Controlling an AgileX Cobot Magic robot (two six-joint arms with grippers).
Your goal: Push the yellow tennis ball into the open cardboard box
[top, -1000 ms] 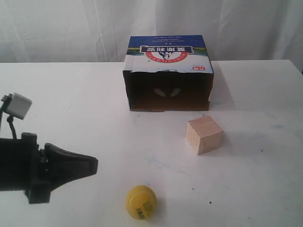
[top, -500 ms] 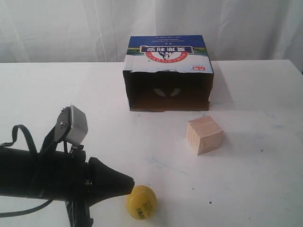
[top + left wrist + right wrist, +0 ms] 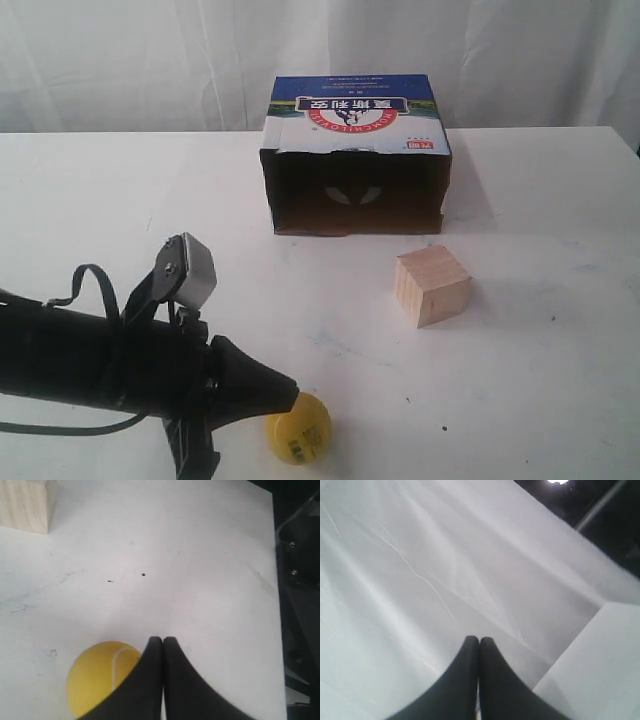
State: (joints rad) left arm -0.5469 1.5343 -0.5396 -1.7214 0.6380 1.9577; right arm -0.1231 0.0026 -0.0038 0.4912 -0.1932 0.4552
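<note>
The yellow tennis ball point(image 3: 300, 430) point(image 3: 98, 675) lies near the table's front edge, its dark printed mark facing the camera. My left gripper point(image 3: 292, 393) point(image 3: 163, 641) is shut with nothing in it, its tip over the ball's upper left side and partly covering it. The open cardboard box point(image 3: 356, 155) lies on its side at the back centre, its dark opening facing the front. My right gripper point(image 3: 479, 641) is shut and empty, facing the white curtain; it does not show in the exterior view.
A pale wooden cube point(image 3: 431, 285) point(image 3: 25, 504) stands between the ball and the box, right of the straight line from one to the other. The white table point(image 3: 540, 380) stretches wide on both sides. A white curtain point(image 3: 130, 60) hangs behind.
My left arm has swept in from the left toward the ball, and its shut tip now overlaps the ball. The ball has stayed put or barely shifted.
</note>
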